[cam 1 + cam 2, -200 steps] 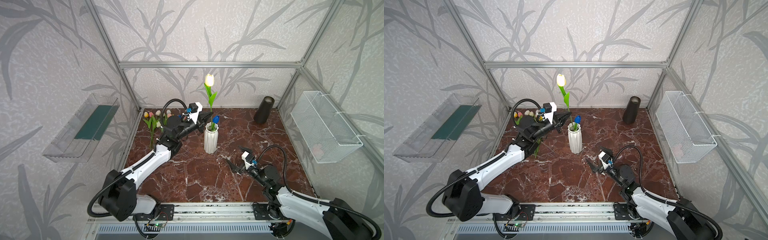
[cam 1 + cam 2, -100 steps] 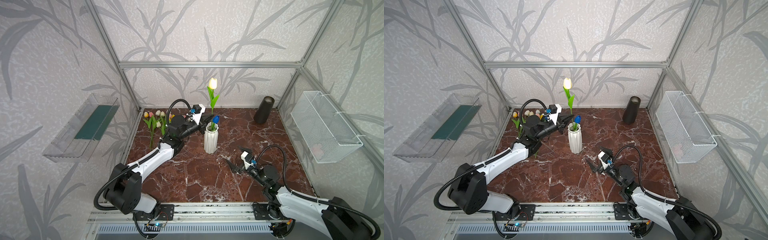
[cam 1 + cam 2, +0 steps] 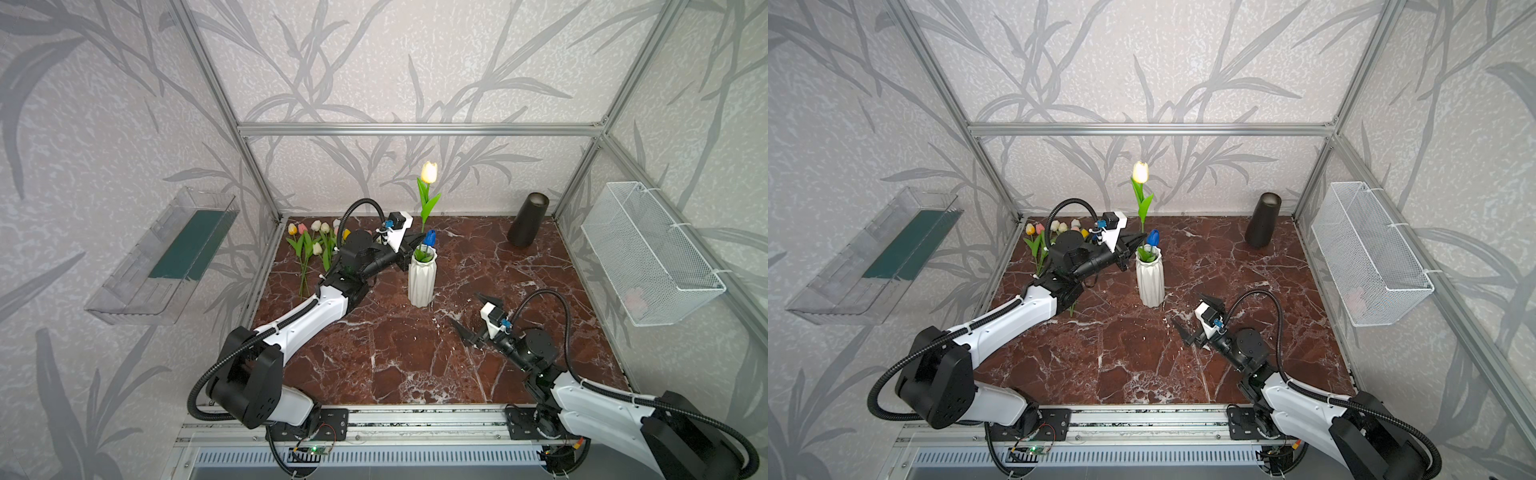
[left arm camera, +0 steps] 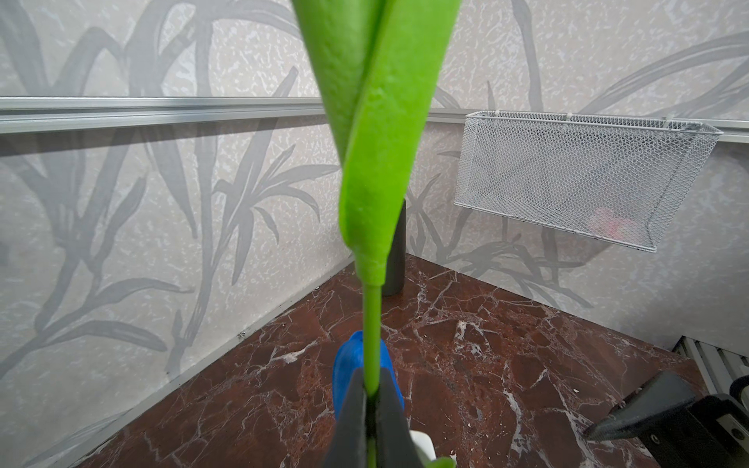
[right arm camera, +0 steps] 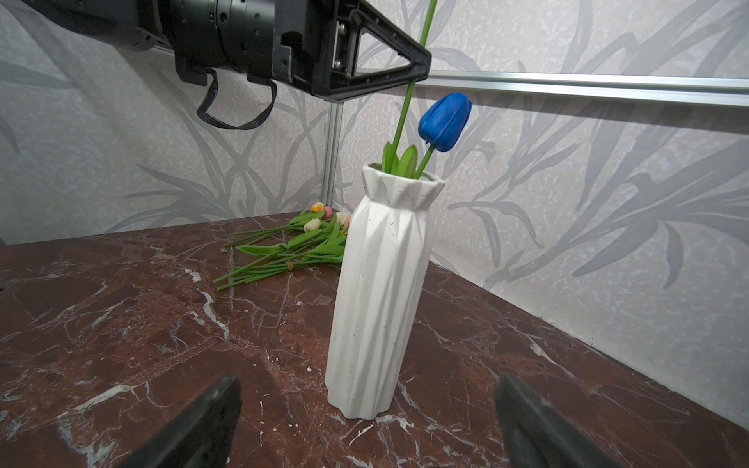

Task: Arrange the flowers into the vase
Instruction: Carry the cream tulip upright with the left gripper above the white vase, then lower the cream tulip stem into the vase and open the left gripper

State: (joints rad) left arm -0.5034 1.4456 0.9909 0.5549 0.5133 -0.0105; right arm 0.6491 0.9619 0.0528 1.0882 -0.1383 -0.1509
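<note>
While left gripper (image 4: 371,395) pinches the white tulip (image 3: 429,172), you sink it straight down the vase (image 3: 422,278) — slowly | right gripper (image 3: 466,311): agape, empty

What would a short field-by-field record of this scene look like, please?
left end effector: shut on the white tulip stem, above the vase
white tulip: upright, stem end inside the vase
vase: white, upright, also holds a blue tulip
loose flowers: lying on the table, far left corner
right end effector: open, empty, pointed toward the vase
</note>
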